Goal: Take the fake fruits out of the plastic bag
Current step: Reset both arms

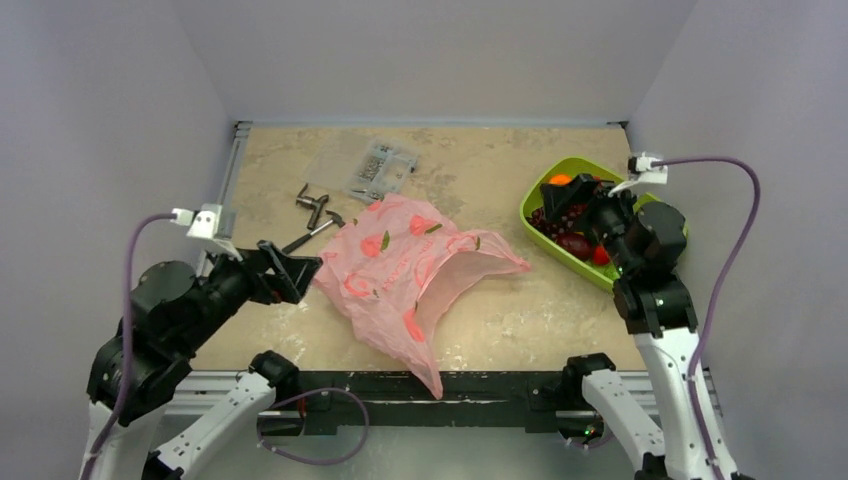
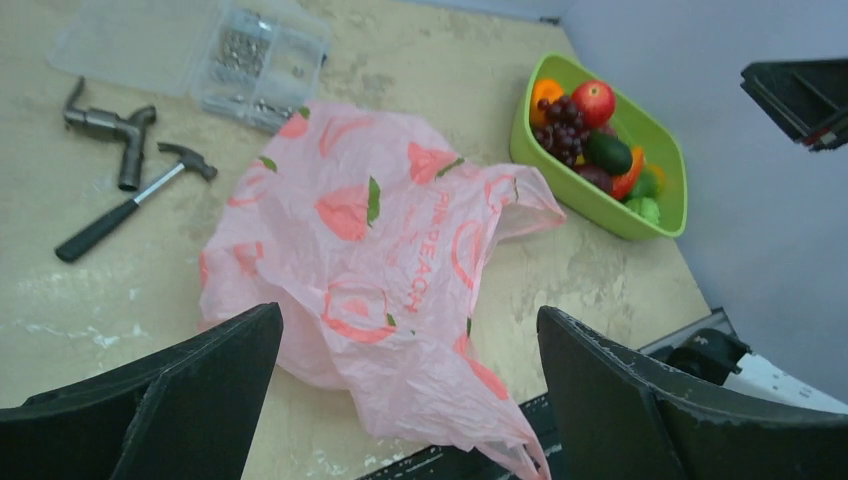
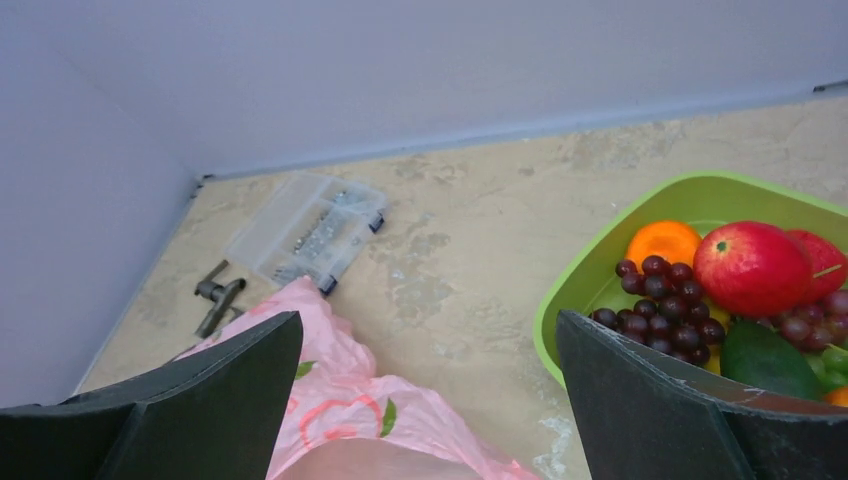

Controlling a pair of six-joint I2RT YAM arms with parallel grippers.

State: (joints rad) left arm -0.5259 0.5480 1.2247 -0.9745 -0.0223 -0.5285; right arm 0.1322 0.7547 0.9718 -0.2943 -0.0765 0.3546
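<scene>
The pink plastic bag (image 1: 405, 270) lies limp and crumpled in the middle of the table, its mouth facing right; no fruit shows inside it. The fake fruits lie in the lime-green tray (image 1: 538, 196) at the right: an orange (image 3: 662, 242), a red round fruit (image 3: 750, 268), purple grapes (image 3: 668, 300) and a dark green fruit (image 2: 608, 152). My left gripper (image 1: 300, 272) is open and empty just left of the bag, which shows between its fingers in the left wrist view (image 2: 400, 300). My right gripper (image 1: 562, 203) is open and empty above the tray.
A clear compartment box of screws (image 1: 375, 165) sits at the back. A hammer (image 1: 315, 232) and a metal pipe fitting (image 1: 313, 203) lie left of the bag. The bag's corner (image 1: 432, 378) hangs over the table's near edge. Walls close in on three sides.
</scene>
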